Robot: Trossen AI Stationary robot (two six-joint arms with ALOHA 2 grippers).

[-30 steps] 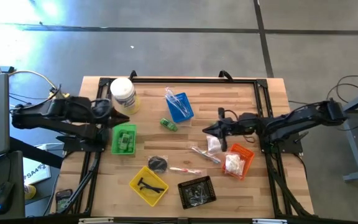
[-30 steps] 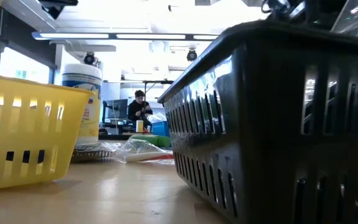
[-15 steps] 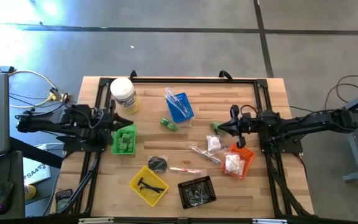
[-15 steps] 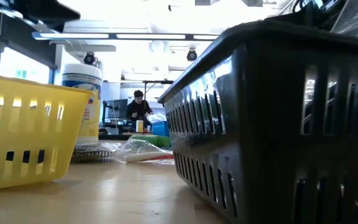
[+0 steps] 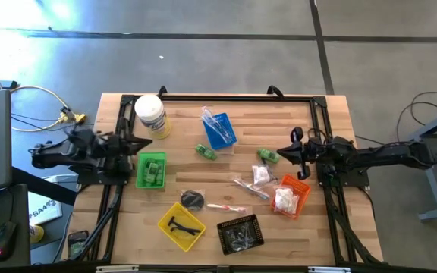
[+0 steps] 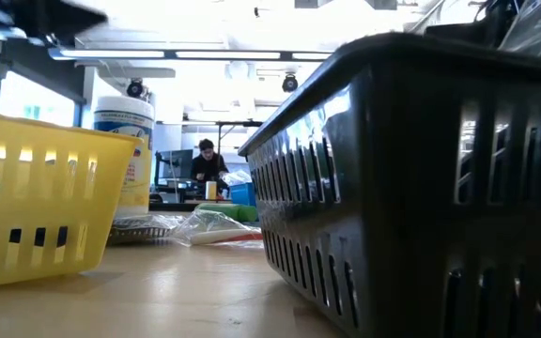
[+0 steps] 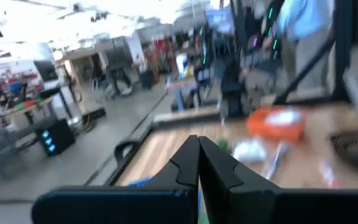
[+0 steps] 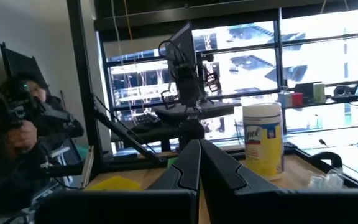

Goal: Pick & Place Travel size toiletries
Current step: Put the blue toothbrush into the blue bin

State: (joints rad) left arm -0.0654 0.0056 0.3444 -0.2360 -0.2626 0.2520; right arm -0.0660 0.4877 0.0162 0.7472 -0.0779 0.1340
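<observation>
Small toiletries lie scattered on the wooden table. One green bottle [image 5: 267, 155] lies on its side just left of my right gripper [image 5: 291, 152], which is shut [image 8: 199, 143] and touches nothing. A second green bottle [image 5: 205, 151] lies near mid-table. White sachets [image 5: 260, 176], a wrapped toothbrush [image 5: 250, 187], another toothbrush [image 5: 226, 206] and a dark bit [image 5: 193, 199] lie nearer the front. My left gripper [image 5: 147, 142] hovers at the table's left edge by the green tray [image 5: 152, 168], shut [image 7: 197, 140] and empty.
The trays hold sorted items: blue [image 5: 218, 129], orange [image 5: 290, 196] with sachets, yellow [image 5: 180, 224] with a black T-piece, and black [image 5: 241, 232]. A white tub [image 5: 150, 115] stands at the far left. A black frame rail [image 5: 321, 136] runs along the edges. A person [image 6: 209, 164] sits in the room beyond.
My right arm has drawn back toward the table's right edge, away from the sachets. This uncovered a green bottle that now lies on the table left of the gripper. My left arm has shifted its pose at the left edge, with its gripper staying near the green tray.
</observation>
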